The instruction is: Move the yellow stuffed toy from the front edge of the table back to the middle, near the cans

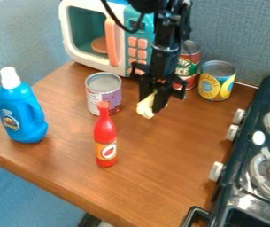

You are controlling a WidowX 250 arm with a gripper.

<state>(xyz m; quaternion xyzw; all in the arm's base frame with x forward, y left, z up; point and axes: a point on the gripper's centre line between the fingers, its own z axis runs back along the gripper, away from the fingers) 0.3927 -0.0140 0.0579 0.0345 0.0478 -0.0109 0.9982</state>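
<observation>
- Gripper (152,98) drawn in on a pale yellow piece (146,107), low above or at counter (160,177); contact unclear.
- Piece pokes out below it, long axis apparently slanting down-left in view.
- Left of gripper: can with purple-and-white label (103,95).
- Nearer the camera, left: red sauce bottle (105,135), upright, oval emblem.
- Right, slightly behind: can with yellow-and-blue label (216,82).
</observation>
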